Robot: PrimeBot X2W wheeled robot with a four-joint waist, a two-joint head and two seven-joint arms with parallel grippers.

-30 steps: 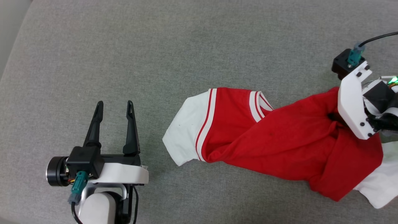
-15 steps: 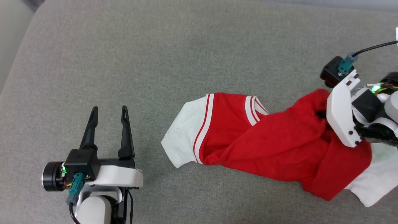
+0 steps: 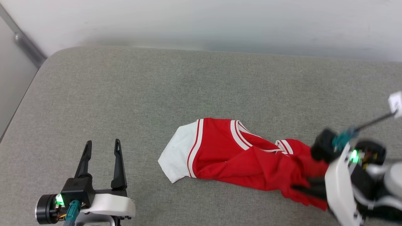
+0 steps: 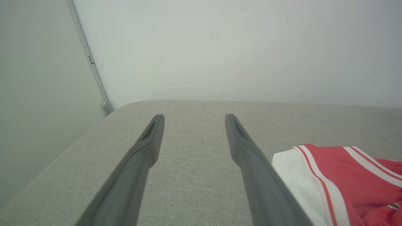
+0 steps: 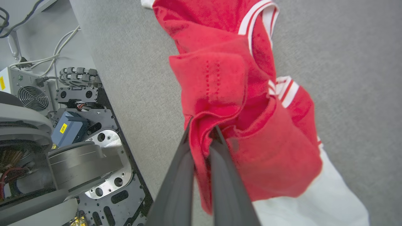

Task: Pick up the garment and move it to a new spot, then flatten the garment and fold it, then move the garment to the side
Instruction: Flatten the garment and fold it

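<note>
Bench (image 3: pixel 157 88): covered in grey woven fabric, slightly mottled, with a rounded corner far off the garment's white-sleeved end. In the right wrist view the fabric wraps down over a straight edge just beside the garment.

Garment (image 3: pixel 245 163): red, bunched into a long twisted strip lying on the bench. One white sleeve with red-and-white striped trim lies flat at the end towards the left pincer. Striped trim also shows along the middle folds. In the right wrist view a second patch of white cloth lies under the gripped end. Lettering can't be made out.

Right pincer (image 5: pixel 202 127): clenched on a raised fold of red cloth at the end opposite the flat sleeve, with the fabric squeezed between its two fingers. Its image in the head view is blurred.

Left pincer (image 3: pixel 103 142): released, fingers spread apart, nothing between them. It sits over bare bench, apart from the garment's white sleeve and not touching it.

Room: a plain pale wall (image 3: pixel 220 22) runs behind the bench, beyond the garment. A narrow metal strip (image 3: pixel 25 47) slants up the wall past the rounded corner.

Below the bench edge beside the garment, the right wrist view shows a dark perforated plate (image 5: pixel 103 131), a blue block with a yellow label (image 5: pixel 67 128), a fan grille (image 5: pixel 31 97) and loose pale cables (image 5: pixel 62 40).
</note>
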